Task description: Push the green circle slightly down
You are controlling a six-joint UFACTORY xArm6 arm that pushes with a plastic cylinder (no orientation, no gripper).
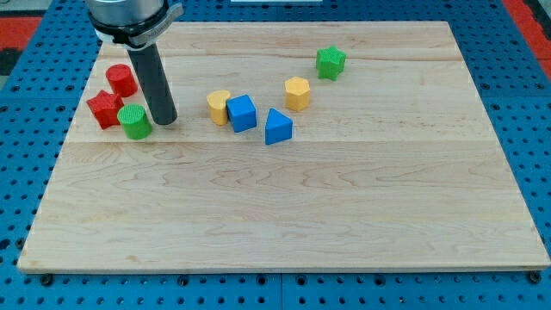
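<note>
Green circle (134,121) sits near the board's (284,215) left edge, touching the red star (105,108); red cylinder (121,79) just above. My tip (164,120) rests just right of the green circle. No pincer fitted: bare rod, holding nothing.

Rod: straight, dark grey cylinder, smooth, faint sheen along one side.
My tip (164,120): blunt, flat-ended, same dark tone.
Mount above rod: wider grey-black collar, possibly a flange; cut off by frame edge.
</note>
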